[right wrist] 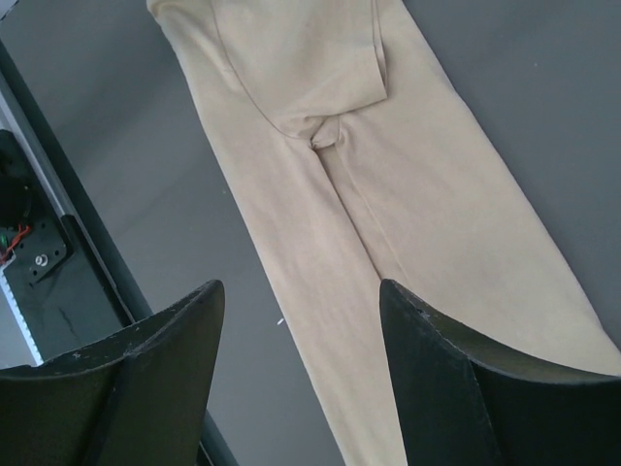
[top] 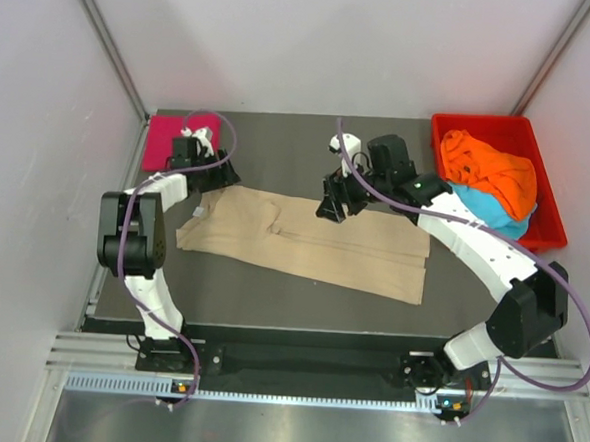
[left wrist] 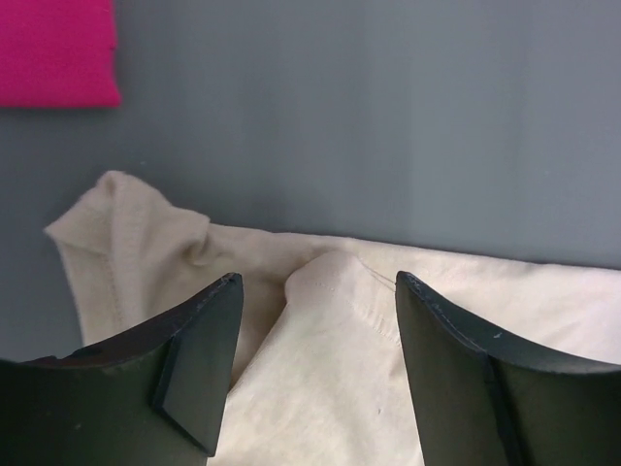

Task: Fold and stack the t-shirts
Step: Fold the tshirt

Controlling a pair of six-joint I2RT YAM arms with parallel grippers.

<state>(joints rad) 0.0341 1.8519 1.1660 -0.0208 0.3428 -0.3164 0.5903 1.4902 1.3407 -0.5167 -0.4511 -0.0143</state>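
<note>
On grey table (top: 271, 285), creased beige t-shirt (top: 304, 240)

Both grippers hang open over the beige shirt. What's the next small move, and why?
Probably lower the left gripper and close on the raised hump of the beige t-shirt lying between its open jaws: nothing is held yet, and the shirt lies long, needing a crosswise fold. The right gripper hovers open over it too.
</note>
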